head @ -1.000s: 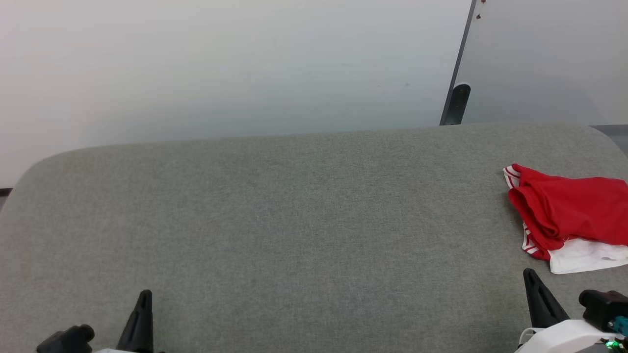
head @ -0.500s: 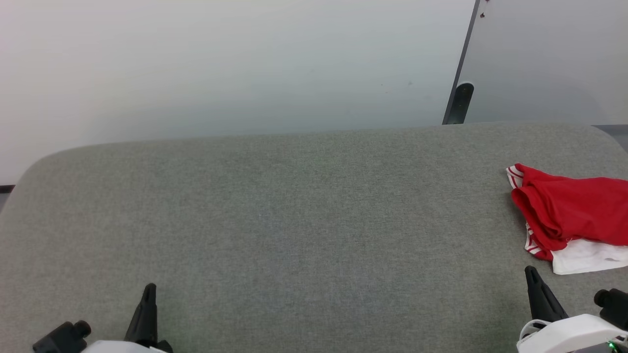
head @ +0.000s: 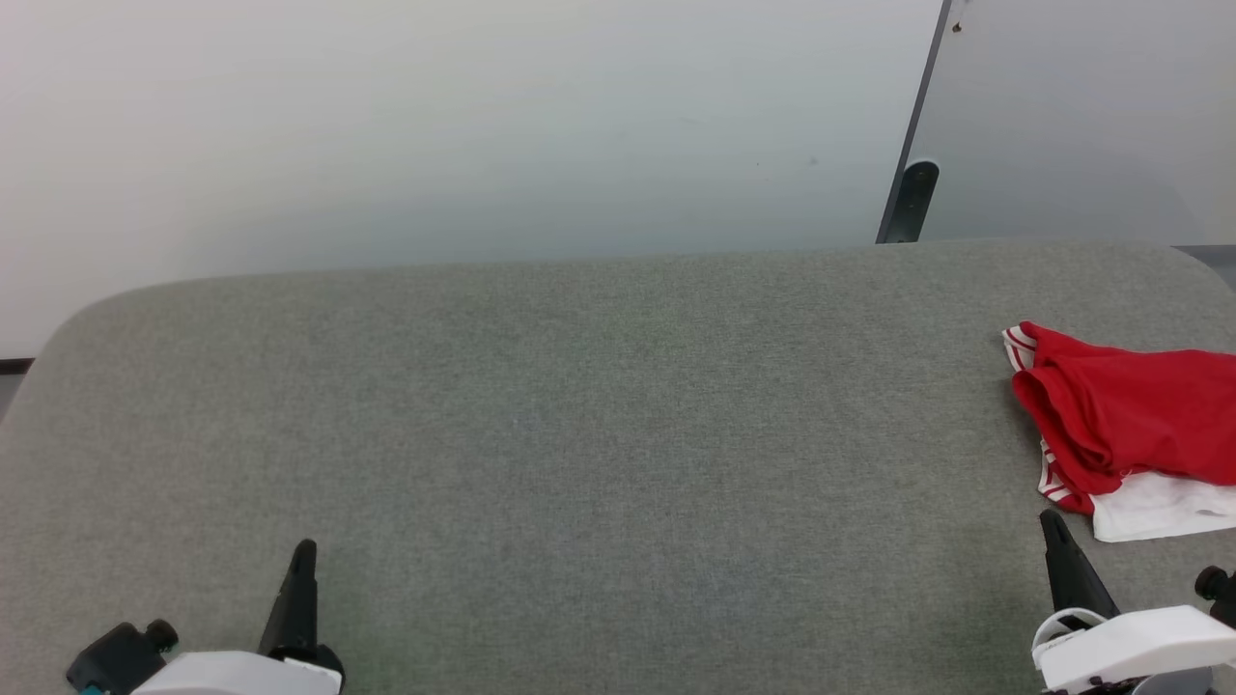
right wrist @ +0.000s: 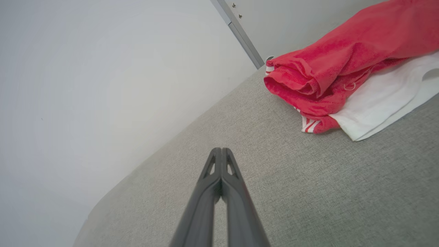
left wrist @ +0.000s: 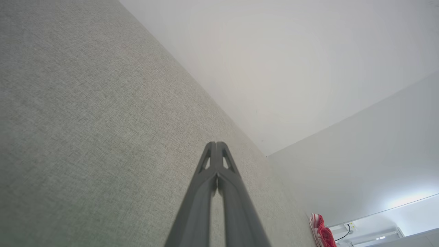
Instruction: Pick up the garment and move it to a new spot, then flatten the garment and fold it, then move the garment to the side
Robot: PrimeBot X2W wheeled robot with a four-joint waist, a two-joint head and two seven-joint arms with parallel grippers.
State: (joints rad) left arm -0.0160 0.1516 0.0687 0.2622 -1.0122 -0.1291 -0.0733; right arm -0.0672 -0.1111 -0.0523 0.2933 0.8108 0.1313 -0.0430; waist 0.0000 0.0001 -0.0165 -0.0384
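Our right pincer (head: 1051, 523) is pressed shut on nothing, low over the grey desk (head: 618, 434). Our left pincer (head: 304, 552), likewise shut and empty, sits well apart from it. Just ahead and to the right of the right one lies the crumpled garment (head: 1130, 415), its length running off rightward. Since a second ago our head camera has shifted slightly, and both pincers have edged forward.
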